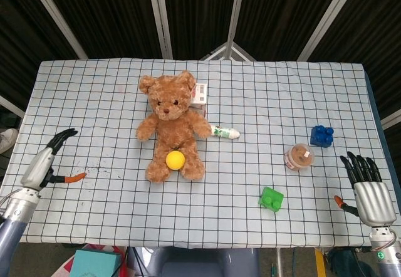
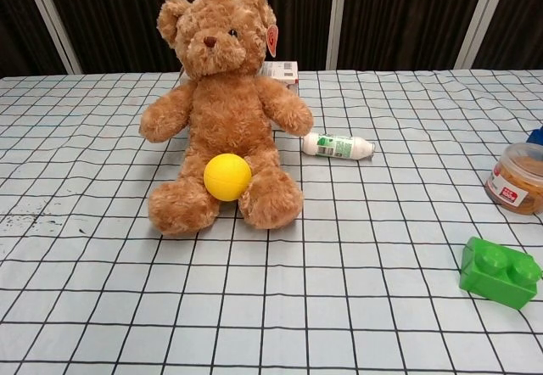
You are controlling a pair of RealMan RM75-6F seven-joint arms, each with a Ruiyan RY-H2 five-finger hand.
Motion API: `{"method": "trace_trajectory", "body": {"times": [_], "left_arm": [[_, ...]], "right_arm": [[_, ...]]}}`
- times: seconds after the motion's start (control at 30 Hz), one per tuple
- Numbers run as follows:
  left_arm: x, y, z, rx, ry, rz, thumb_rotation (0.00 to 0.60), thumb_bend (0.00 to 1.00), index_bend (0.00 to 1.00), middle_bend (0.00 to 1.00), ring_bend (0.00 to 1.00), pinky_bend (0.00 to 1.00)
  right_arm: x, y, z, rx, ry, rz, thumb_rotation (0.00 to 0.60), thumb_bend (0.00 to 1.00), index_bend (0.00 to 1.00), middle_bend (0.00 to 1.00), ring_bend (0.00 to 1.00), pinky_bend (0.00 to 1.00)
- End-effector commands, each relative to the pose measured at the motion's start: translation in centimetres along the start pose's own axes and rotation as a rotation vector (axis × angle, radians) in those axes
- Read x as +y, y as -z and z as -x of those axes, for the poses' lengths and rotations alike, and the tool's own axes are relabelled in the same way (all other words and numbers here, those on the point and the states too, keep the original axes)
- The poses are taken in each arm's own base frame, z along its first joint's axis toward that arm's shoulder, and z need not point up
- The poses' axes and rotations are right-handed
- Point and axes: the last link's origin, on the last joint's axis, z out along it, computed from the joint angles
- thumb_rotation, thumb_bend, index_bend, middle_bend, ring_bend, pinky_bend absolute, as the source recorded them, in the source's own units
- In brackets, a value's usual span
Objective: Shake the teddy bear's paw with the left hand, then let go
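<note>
A brown teddy bear (image 1: 171,125) (image 2: 224,108) sits upright on the checked tablecloth, with a yellow ball (image 1: 175,159) (image 2: 227,176) between its legs. Its paws (image 1: 145,131) (image 2: 159,123) stick out to both sides, untouched. My left hand (image 1: 47,162) hovers over the table's left edge, well left of the bear, fingers apart and holding nothing. My right hand (image 1: 366,184) hangs off the front right corner, fingers straight and spread, empty. Neither hand shows in the chest view.
A small white bottle (image 1: 225,132) (image 2: 338,146) lies right of the bear, and a small box (image 1: 198,94) stands behind it. Further right are a round jar (image 1: 299,157) (image 2: 516,177), a blue block (image 1: 321,135) and a green block (image 1: 270,198) (image 2: 500,271).
</note>
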Motion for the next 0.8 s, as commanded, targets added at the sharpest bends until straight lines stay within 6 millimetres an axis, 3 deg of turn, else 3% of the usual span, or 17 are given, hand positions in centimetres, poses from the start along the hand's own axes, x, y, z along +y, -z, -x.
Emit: {"method": "trace_trajectory", "body": {"times": [0.03,0.17,0.37,0.8], "left_arm": [[3.0,-4.7,2.1,-0.096,0.209,0.036,0.6,0.13,0.12,0.1,0.0,0.03],[3.9,-6.3,3.4,-0.116,0.34,0.007,0.6,0.12,0.15,0.15,0.0,0.09],[4.3,-9.1,5.6,-0.152,0.444,-0.068,0.6,0.12,0.16,0.16,0.0,0.09],[3.9,-12.3,8.0,-0.147,0.578,-0.144,0.6,0.12,0.17,0.18,0.0,0.09]], "right_arm": [[0.1,-0.1,0.1,-0.003,0.0,0.005,0.6,0.21,0.0,0.02,0.03,0.0],[0.3,-0.1,0.1,-0.005,0.002,0.009,0.6,0.21,0.0,0.02,0.03,0.0],[0.7,-0.3,0.4,-0.018,0.0,0.024,0.6,0.21,0.0,0.02,0.03,0.0],[0.9,-0.6,1.0,-0.041,0.005,0.035,0.6,0.21,0.0,0.02,0.03,0.0]]}}
